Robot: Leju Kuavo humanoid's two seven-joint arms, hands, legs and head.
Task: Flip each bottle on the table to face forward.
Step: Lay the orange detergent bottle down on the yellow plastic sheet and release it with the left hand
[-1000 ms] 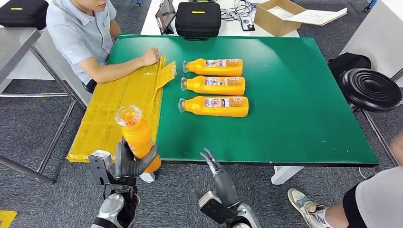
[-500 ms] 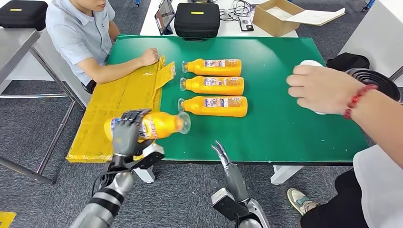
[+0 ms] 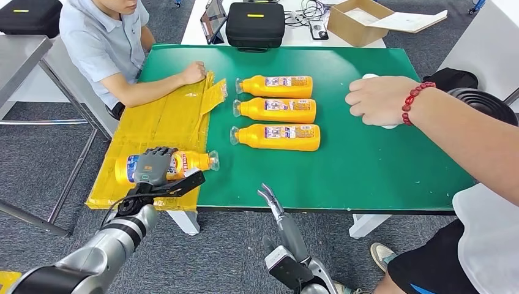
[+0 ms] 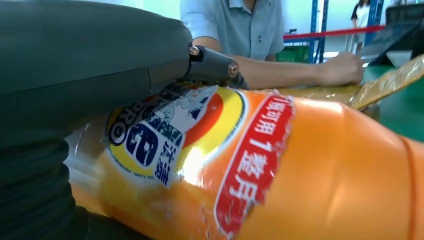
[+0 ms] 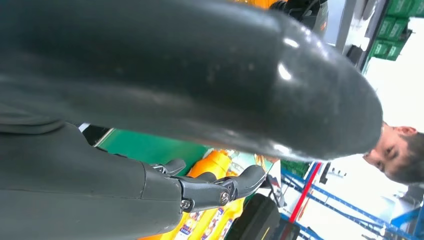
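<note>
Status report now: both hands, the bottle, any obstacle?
Left hand grips orange bottle, lying on yellow sheet. Right hand open. Person's hand over table.

I see a glossy orange plastic bottle [image 3: 168, 165] with a shiny printed label, held in my left robot hand [image 3: 153, 166] — matt grey, smooth plastic. The bench [image 3: 379, 153] top looks matt green; the yellow sheet [image 3: 153, 122] is crinkled, slightly shiny film.
</note>
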